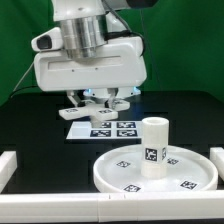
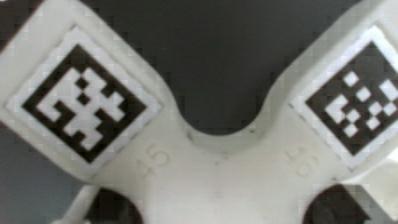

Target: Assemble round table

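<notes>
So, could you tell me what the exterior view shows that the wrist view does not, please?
Only the exterior view shows the round disc with the cylinder leg upright at its middle, the marker board, a white rail and the pincer low over that board. Only the wrist view shows the cross-shaped foot close up, two tagged arms clear. Both show the dark table; the pincer grips the foot.

cross-shaped foot (image 2: 210,175) blurred, arms cut off (all sides); end effector (image 1: 98,103) opening too small to tell.
</notes>
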### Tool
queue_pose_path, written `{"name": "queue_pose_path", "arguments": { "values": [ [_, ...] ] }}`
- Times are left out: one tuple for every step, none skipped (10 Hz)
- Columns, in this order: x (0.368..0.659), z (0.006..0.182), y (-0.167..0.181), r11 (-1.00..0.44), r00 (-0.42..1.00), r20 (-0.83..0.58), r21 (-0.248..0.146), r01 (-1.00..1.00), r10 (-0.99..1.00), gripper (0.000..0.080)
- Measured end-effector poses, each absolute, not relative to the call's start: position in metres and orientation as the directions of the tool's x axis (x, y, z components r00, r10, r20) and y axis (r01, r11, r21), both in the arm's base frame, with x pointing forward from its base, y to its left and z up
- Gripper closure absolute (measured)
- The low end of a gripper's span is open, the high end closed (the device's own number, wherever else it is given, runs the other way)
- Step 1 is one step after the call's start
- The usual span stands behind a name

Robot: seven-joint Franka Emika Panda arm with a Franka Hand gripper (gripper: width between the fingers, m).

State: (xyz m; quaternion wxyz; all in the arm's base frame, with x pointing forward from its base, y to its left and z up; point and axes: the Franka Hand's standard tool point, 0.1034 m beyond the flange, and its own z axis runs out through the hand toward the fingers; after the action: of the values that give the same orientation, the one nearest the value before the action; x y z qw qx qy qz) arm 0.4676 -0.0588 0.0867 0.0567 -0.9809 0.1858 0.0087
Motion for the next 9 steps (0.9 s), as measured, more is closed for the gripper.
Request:
{"name": "queue_pose_path", "arguments": {
  "values": [
    [0.466,0.085,-0.060,-0.925,0.931,-0.041,-0.107,-0.365,-0.363,0.0356],
    [0.466,0.085,-0.060,-0.925,0.931,-0.042,-0.106,-0.366,-0.363,0.0356],
    [0.466,0.085,-0.059,-0.927,0.933,-0.041,-0.107,-0.360,-0.357,0.0356],
    [0.468,0.087,-0.054,-0.934,0.940,-0.036,-0.111,-0.340,-0.338,0.0356],
    [0.472,0.092,-0.042,-0.937,0.945,-0.050,-0.122,-0.326,-0.323,0.0356],
    [0.484,0.099,-0.027,-0.944,0.954,-0.059,-0.138,-0.301,-0.295,0.0356],
    [0.499,0.108,-0.011,-0.950,0.962,-0.036,-0.150,-0.275,-0.272,0.0356],
    [0.508,0.116,0.006,-0.946,0.960,-0.043,-0.160,-0.280,-0.277,0.0356],
    [0.517,0.122,0.016,-0.946,0.961,-0.048,-0.169,-0.277,-0.272,0.0356]
  ]
}}
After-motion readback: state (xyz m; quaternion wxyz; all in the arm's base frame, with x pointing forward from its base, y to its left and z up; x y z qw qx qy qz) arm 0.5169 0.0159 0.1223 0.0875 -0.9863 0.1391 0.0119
